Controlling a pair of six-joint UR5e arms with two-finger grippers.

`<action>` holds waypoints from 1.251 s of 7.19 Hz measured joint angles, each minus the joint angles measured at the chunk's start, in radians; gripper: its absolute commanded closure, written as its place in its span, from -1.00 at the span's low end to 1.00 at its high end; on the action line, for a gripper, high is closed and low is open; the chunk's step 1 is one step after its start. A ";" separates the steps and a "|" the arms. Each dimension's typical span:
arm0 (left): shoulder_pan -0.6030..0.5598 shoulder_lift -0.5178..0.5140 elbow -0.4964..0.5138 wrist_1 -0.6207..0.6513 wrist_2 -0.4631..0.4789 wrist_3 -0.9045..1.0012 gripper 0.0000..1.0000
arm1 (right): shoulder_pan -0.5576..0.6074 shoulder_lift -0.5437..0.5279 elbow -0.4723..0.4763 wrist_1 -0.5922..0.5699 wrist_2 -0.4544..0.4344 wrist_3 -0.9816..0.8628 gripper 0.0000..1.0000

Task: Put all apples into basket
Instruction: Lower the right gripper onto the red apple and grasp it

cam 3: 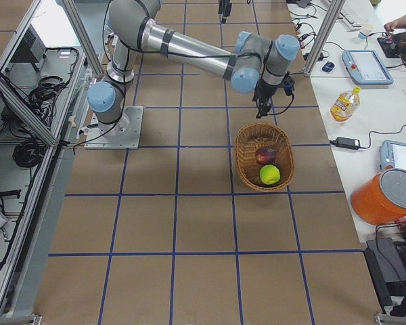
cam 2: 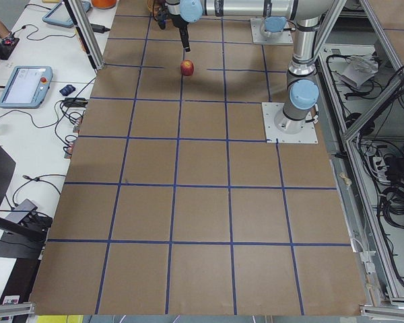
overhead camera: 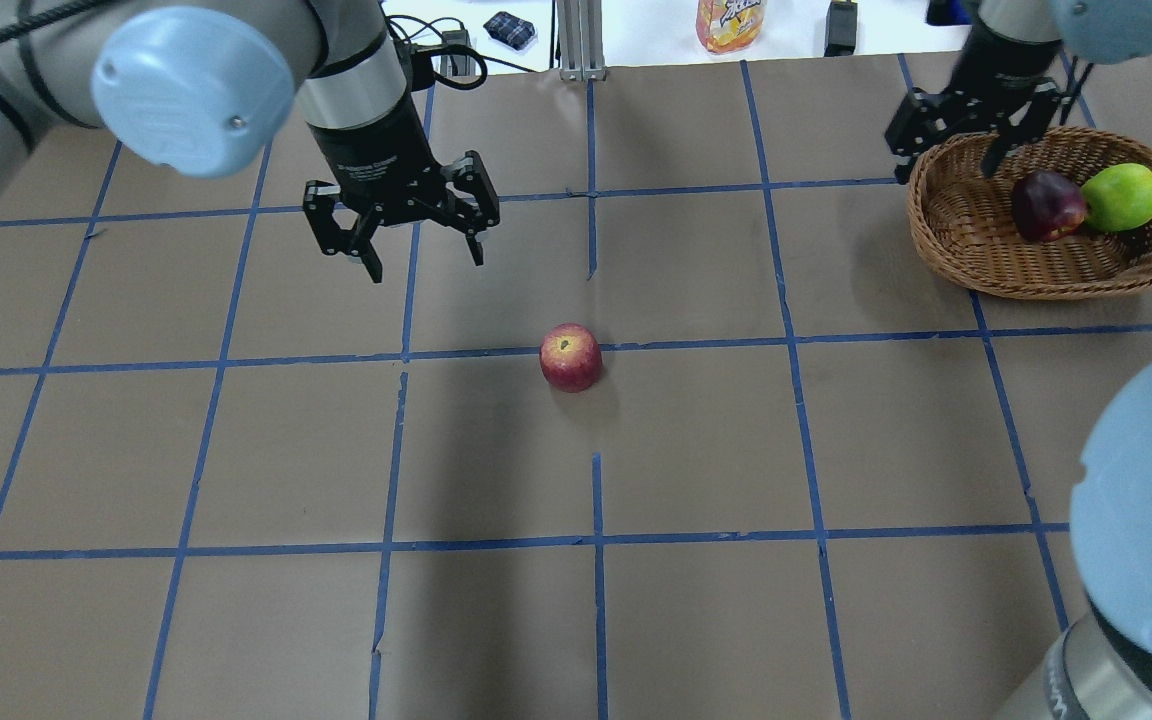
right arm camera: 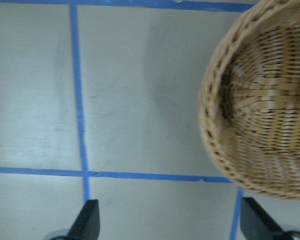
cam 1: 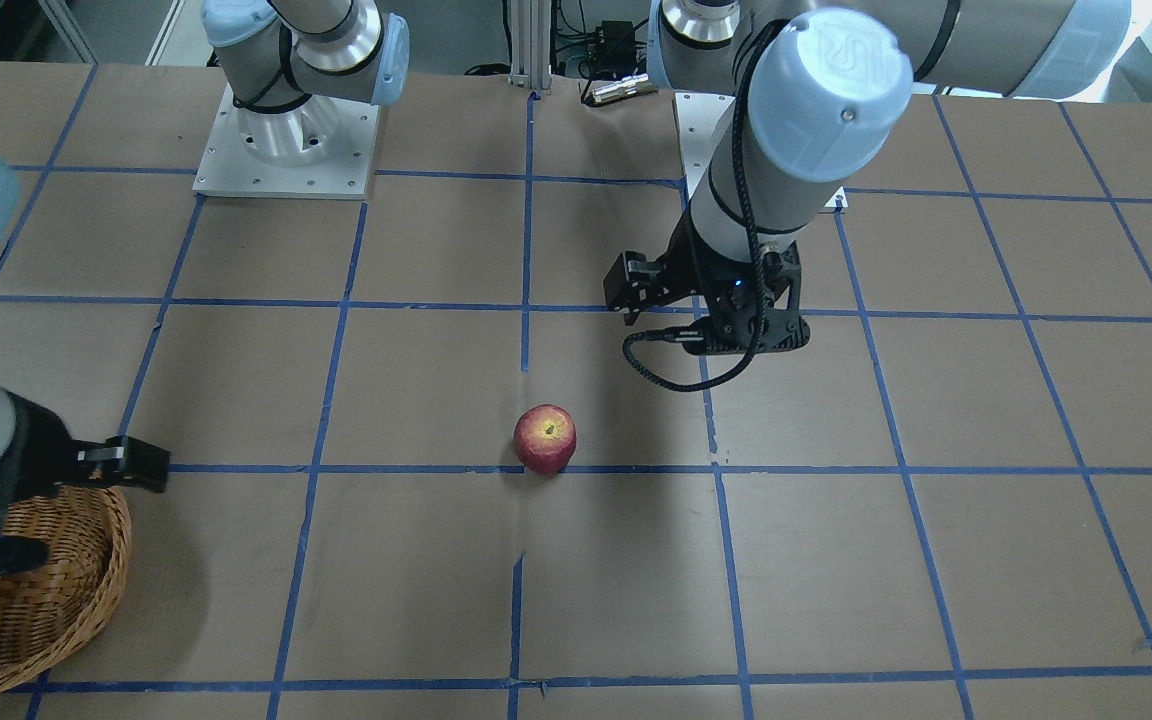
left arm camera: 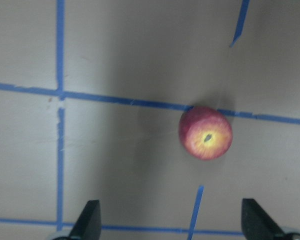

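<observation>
A red apple point(overhead camera: 570, 357) with a yellowish stem dimple sits alone on the brown table near its middle; it also shows in the front view point(cam 1: 545, 438) and the left wrist view point(left arm camera: 205, 133). The wicker basket point(overhead camera: 1046, 285) stands at the far right and holds a maroon apple point(overhead camera: 1046, 205) and a yellow-green apple point(overhead camera: 1122, 197). My left gripper point(overhead camera: 426, 262) is open and empty, hovering left of and beyond the red apple. My right gripper point(overhead camera: 946, 168) is open and empty above the basket's left rim point(right arm camera: 212, 130).
A bottle with an orange label point(overhead camera: 731, 22) stands on the white bench past the table's far edge. The arms' base plates point(cam 1: 286, 150) are bolted at the robot side. An orange bucket point(cam 3: 386, 196) and tablets lie on the side bench.
</observation>
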 measured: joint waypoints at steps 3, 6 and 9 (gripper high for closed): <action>0.019 0.149 -0.067 -0.078 0.044 0.047 -0.87 | 0.275 -0.001 0.055 -0.003 0.054 0.383 -1.00; 0.057 0.215 -0.195 0.171 0.046 0.174 -1.00 | 0.388 0.019 0.195 -0.208 0.117 0.584 -1.00; 0.125 0.234 -0.219 0.220 0.046 0.237 -1.00 | 0.449 0.081 0.252 -0.391 0.192 0.736 -1.00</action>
